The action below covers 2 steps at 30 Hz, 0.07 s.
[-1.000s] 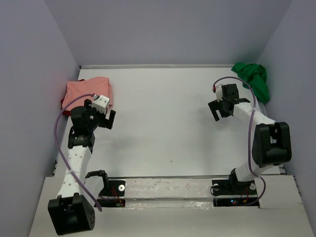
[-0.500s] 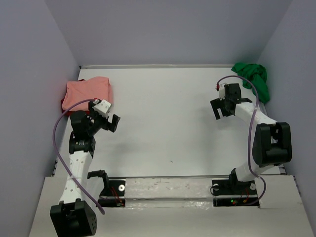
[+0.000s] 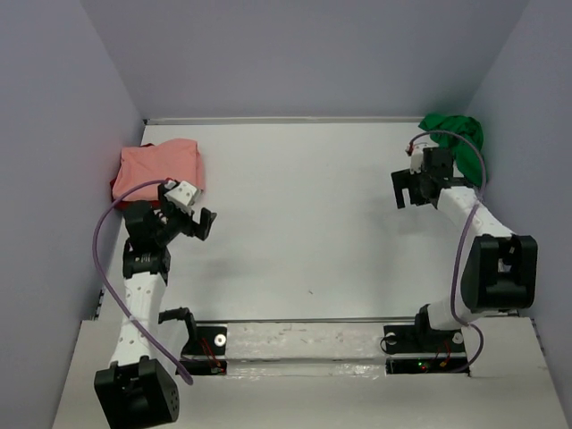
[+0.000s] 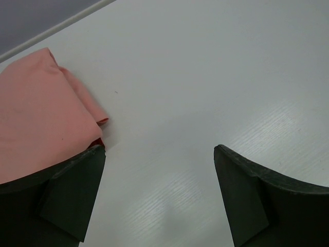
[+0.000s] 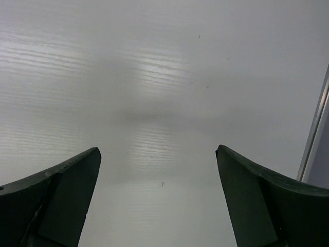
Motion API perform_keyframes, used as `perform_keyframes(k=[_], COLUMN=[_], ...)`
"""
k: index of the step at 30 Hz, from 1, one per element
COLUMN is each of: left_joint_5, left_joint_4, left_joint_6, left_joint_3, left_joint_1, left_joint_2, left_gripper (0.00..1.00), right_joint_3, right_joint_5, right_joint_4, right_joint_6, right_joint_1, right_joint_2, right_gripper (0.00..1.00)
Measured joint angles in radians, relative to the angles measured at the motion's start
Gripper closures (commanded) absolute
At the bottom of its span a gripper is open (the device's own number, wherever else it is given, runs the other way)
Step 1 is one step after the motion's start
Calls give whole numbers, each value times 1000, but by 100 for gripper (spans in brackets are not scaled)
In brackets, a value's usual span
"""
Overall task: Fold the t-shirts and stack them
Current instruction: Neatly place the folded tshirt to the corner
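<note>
High above the near edge, a fixed camera looks down and forward over the whole bench [image 3: 304, 206]. The left wrist camera rides low and close. It looks out through the gap of the left pincer [image 4: 159, 154] and across the bench top to the salmon-pink t-shirt [image 4: 36, 113], which the overhead view also takes in at far left. The right wrist camera, equally close, faces down through the right pincer [image 5: 158, 154] at bare bench surface near the right side.
</note>
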Motion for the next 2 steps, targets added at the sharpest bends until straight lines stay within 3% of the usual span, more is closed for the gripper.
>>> perform_keyframes(k=[2], left_joint_5=[-2], left_joint_4=[0], left_joint_6=[0], left_joint_3=[0], left_joint_1=[4], left_joint_2=[7], left_gripper=[1], right_joint_3=[0], right_joint_5=[-37], right_joint_4=[-1], right_joint_6=[-1], right_joint_1=[-34], right_joint_2=[-23], right_gripper=[0])
